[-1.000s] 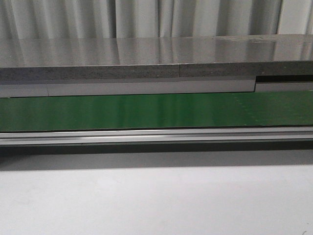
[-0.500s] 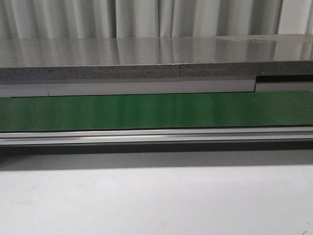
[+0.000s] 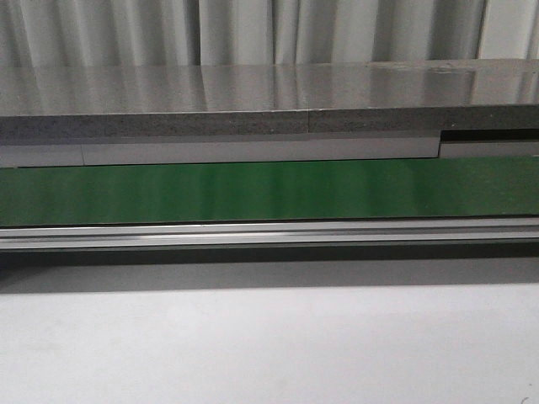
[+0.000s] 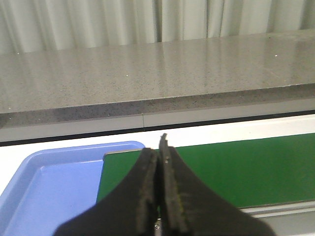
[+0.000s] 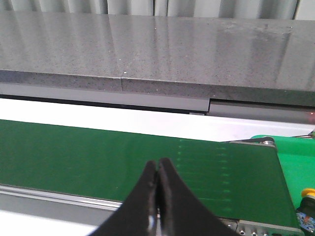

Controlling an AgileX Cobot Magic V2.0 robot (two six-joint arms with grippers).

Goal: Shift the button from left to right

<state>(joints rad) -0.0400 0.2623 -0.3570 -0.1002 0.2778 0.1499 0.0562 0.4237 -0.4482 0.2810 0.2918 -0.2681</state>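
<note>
Right wrist view shows the yellow-capped black push-button (image 5: 308, 208) at the frame edge, beyond the green conveyor belt's (image 5: 123, 152) end. Both grippers, left (image 4: 158, 147) and right (image 5: 157, 169), are closed and empty; whether transfer remains is unclear.

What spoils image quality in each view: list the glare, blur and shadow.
Front view: vertical streaks smear the green conveyor belt, pale reflections sheen the grey speckled stone counter, and a dark shadow band lies below the aluminium rail. Left wrist view: the closed black left gripper looks soft. Right wrist view: counter glare again.
</note>
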